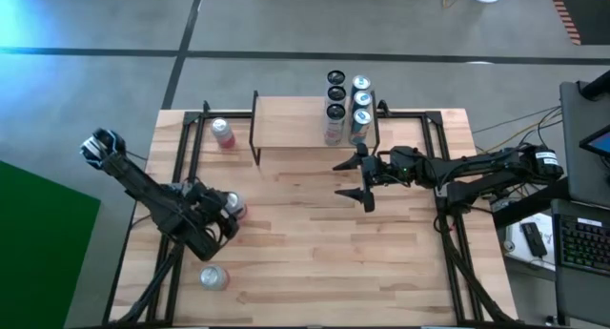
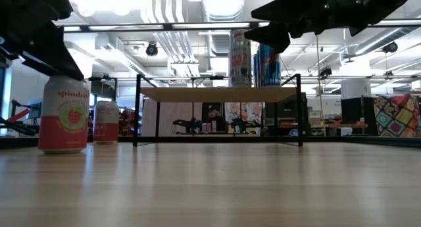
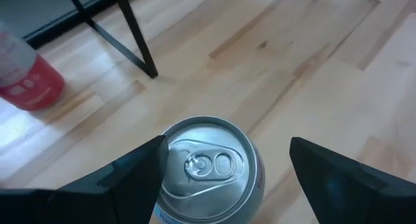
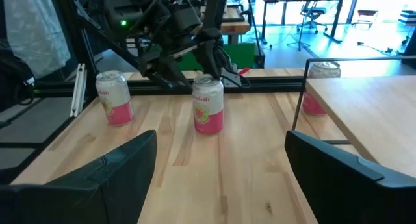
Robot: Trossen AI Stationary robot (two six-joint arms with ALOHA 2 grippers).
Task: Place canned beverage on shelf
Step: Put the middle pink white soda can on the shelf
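**A:** While the left arm is hanging over the near left part of the table (image 1: 315,262), what is its gripper doing?

**B:** The left gripper (image 3: 227,146) is standing wide around a pink can (image 4: 208,107). The can is standing upright on the table between the two fingers. One finger (image 3: 140,169) is seeming to touch the side of the can, and the other finger is staying clear of it. So the can is sitting inside the open jaws and nothing is squeezing it.

**A:** And where is the shelf (image 1: 291,124) standing?

**B:** It is standing at the far side of the table, in the middle. Its right end is carrying a group of upright cans (image 1: 349,100). They are maybe six, but they are crowding together, so I am not counting them with certainty.

**A:** Is the right arm working?

**B:** It is waiting. The right gripper (image 1: 357,179) is hovering just in front of the right end of the shelf, with its fingers spread wide and holding nothing.

**A:** Are other cans lying around?

**B:** A second pink can (image 1: 222,132) is standing at the far left, just beside the shelf. A third can (image 1: 213,277) is standing near the front left edge.
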